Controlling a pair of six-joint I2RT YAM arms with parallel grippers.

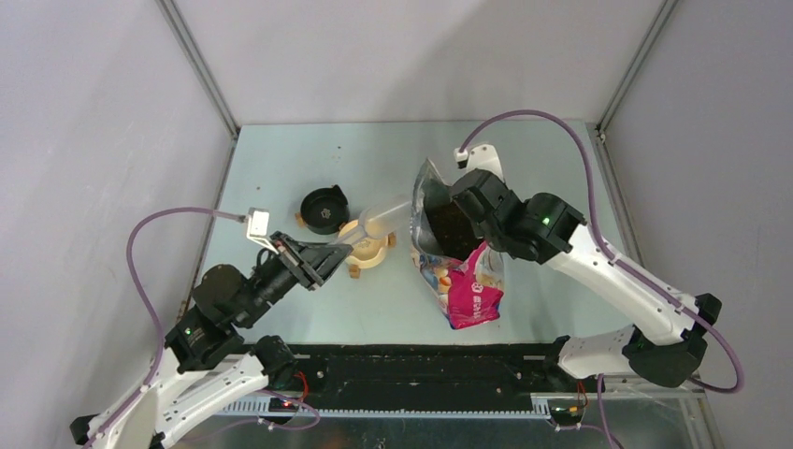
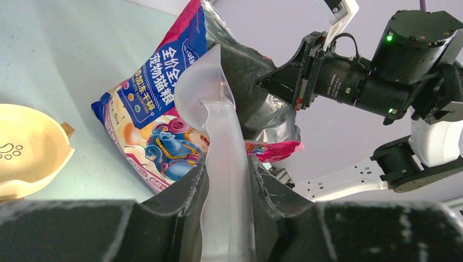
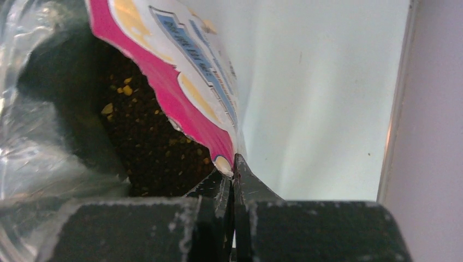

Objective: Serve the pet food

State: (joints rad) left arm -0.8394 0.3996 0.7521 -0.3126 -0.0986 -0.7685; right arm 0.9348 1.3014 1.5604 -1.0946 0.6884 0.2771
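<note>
The left fingers point(image 2: 177, 194) are clamped on the handle of a clear plastic scoop point(image 2: 215, 117), whose bowl reaches the mouth of a glossy blue-and-pink cartoon-cat bag point(image 2: 155, 106). The right fingers point(image 3: 256, 194) are pinched together on the bag's rim. Small dark brown kibble pellets point(image 3: 150, 136) lie inside the bag, which rests on the pale surface point(image 1: 281, 159) near a cream pet bowl point(image 2: 30, 144).

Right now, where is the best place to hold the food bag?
Grip the thin top rim of the bag, coming from the right, as the right gripper does: the film is flat there, and the mouth faces the scoop on the left.
</note>
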